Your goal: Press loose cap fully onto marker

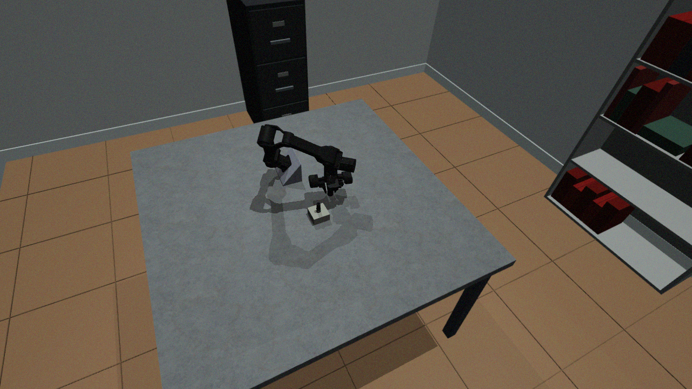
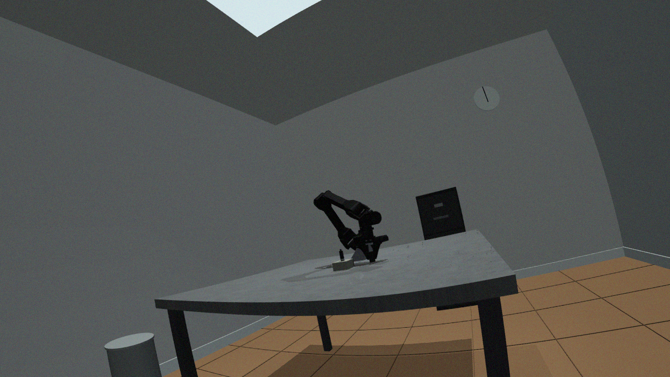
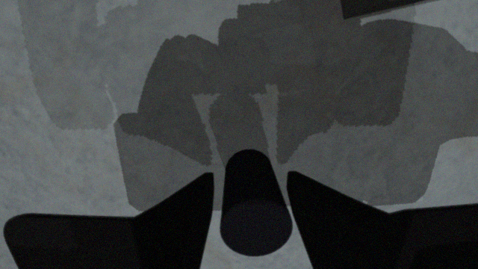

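Pointed straight down at the table (image 1: 217, 290), end effector (image 3: 250, 175) set astride the marker cap (image 3: 255, 209). Stood parted, one finger (image 3: 187, 209) either side, with a thin strip of table showing on each flank: not clamped, nothing gripped. Saw the cap upright on the table, long axis vertical and in line with the end effector's approach, centred in the gap. Needed only a squeeze, by this reading, then a straight lift. Found the marker (image 1: 318, 208) upright in its holder block (image 1: 318, 216) near the end effector, toward the camera and slightly left in the top view, uncapped and apart from the cap.
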Tool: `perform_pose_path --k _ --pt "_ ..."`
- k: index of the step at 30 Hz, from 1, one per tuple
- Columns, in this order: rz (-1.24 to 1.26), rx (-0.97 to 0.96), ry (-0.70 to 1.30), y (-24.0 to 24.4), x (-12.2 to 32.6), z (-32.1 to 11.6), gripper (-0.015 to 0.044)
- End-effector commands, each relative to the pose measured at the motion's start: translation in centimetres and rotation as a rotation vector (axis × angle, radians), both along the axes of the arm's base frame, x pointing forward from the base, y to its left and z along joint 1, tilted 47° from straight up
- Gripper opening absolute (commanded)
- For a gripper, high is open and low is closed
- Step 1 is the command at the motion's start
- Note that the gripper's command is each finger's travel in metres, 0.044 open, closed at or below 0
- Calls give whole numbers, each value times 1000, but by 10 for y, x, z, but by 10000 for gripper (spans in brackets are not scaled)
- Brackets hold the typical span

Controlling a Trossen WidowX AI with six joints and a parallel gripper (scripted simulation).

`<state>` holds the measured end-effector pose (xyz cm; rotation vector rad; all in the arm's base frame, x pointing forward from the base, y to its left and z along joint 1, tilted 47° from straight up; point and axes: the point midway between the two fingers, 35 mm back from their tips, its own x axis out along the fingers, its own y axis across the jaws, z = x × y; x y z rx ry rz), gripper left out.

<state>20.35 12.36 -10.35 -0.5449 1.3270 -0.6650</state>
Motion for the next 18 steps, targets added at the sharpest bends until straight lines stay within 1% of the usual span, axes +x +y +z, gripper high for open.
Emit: perform_pose_path --k 1,9,12,18 --pt "8 -2 1 0 0 -1 125" --pt "8 -2 1 -1 0 -1 71" --pt "8 -1 1 3 0 2 0" --pt "8 0 2 16 -1 14 0"
